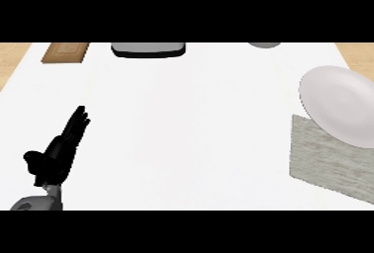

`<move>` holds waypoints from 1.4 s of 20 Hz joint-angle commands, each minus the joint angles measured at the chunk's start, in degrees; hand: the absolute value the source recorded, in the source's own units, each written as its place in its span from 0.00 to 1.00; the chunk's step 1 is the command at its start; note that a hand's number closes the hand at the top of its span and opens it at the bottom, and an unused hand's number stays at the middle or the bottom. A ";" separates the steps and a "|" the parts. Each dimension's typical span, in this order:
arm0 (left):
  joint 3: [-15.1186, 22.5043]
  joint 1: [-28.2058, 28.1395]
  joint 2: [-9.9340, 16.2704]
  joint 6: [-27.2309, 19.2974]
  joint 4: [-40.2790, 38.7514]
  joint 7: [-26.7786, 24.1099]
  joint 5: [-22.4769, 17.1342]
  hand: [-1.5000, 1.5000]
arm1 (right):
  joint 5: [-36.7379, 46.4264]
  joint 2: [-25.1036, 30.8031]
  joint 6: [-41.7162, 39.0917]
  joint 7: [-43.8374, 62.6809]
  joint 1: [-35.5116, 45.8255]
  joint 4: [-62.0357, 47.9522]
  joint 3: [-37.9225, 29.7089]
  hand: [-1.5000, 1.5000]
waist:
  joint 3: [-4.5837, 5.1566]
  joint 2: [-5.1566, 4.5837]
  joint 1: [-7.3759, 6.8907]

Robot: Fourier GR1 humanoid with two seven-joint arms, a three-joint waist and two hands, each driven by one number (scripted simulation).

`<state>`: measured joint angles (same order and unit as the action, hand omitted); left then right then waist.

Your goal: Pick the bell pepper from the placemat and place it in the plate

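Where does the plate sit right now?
In the head view, the plate lies at the counter's right edge, overlapping the far end of the placemat.

Plate (340, 105) cut off at right edge. Placemat (330, 157) overlapped by plate at top, cut off at right edge. Dark-rimmed grey object (148, 49) and small grey object (263, 44) clipped at top; kind cannot be told. Wooden board (66, 52) partly cropped.

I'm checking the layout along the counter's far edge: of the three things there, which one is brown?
The flat wooden board at the far left corner is the brown one. The tray-like dish beside it is grey and black, and the small object further right is grey.
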<state>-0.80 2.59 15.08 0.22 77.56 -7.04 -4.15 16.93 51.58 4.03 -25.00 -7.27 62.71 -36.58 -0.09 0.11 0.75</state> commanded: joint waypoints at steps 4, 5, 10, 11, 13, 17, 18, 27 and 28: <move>-1.16 -0.34 -0.08 1.48 -0.20 -0.78 1.03 0.50 | -0.92 2.57 -4.35 -0.82 6.87 -3.92 -0.66 1.00 | 0.10 -0.11 -0.83; -1.12 -0.70 0.65 1.68 2.91 2.29 0.31 0.50 | 1.61 0.82 -1.25 1.24 10.39 -4.01 3.17 1.00 | 0.08 -0.15 -1.29; -2.54 3.48 -0.66 3.08 -4.53 -1.76 0.52 0.50 | 3.12 1.69 -2.94 -3.65 15.62 -11.34 5.52 1.00 | 0.08 -0.22 -1.02; 0.26 0.98 -2.79 1.01 -2.35 -2.30 2.73 0.50 | 3.16 3.62 -6.62 2.93 19.28 -8.86 8.00 1.00 | 0.09 -0.24 -1.46; -0.49 0.53 -1.07 2.13 -0.41 0.42 2.12 0.50 | 4.69 2.48 -5.96 0.83 23.46 -13.59 10.50 1.00 | 0.04 -0.30 -1.90; -0.39 -0.46 -2.01 1.82 1.80 0.82 2.24 0.50 | 6.61 -3.76 -3.21 7.20 27.76 -9.83 14.65 1.00 | 0.08 -0.16 -1.54; -0.22 0.87 -2.57 1.35 -0.19 0.37 2.91 0.50 | 7.46 -2.50 -3.77 4.22 31.97 -15.87 15.35 1.00 | 0.05 -0.32 -1.86; -0.70 3.78 -2.84 0.99 1.75 3.95 3.34 0.50 | 15.60 -10.73 3.85 10.16 45.83 -26.50 21.91 1.00 | 0.03 -0.38 -2.25; -2.52 2.73 -2.74 2.44 -3.90 -1.77 3.03 0.50 | 14.62 -10.74 4.09 7.06 43.28 -27.33 20.66 1.00 | 0.07 -0.29 -1.45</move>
<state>-2.23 5.29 12.58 1.98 75.73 -7.23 -1.00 29.69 42.74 6.04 -17.99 33.22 39.28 -17.02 -0.03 -0.26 -1.15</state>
